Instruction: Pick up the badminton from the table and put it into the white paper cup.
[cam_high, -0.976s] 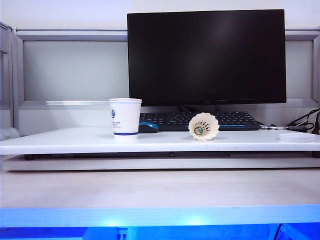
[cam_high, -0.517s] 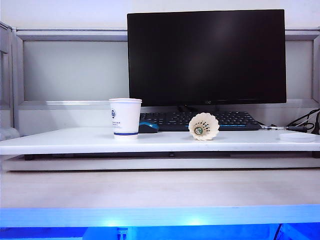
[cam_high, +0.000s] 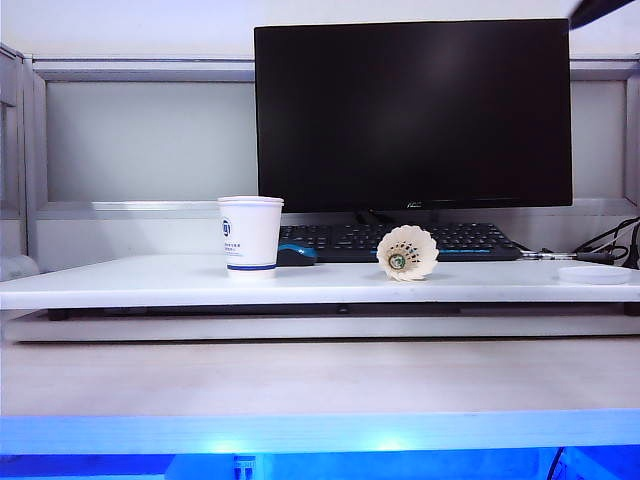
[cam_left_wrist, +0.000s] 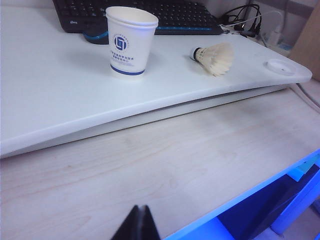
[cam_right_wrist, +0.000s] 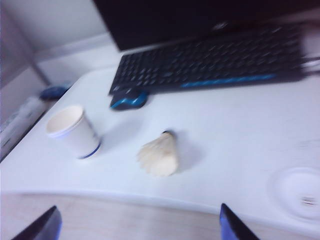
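Badminton (cam_right_wrist: 159, 155) lies on the table, away from right gripper's (cam_right_wrist: 137, 225) spread fingertips; left gripper (cam_left_wrist: 137, 225) closed.

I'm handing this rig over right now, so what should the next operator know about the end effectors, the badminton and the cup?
Left end effector: low in front of the table, tips together, holding nothing.
Right end effector: jaws wide open, empty, above the table's front edge, facing the badminton.
Badminton: lying on its side on the table, right of the white paper cup and apart from it.
Cup: upright, nothing visible inside.
Done: nothing picked yet.
Left: grasp the badminton, drop it into the cup.
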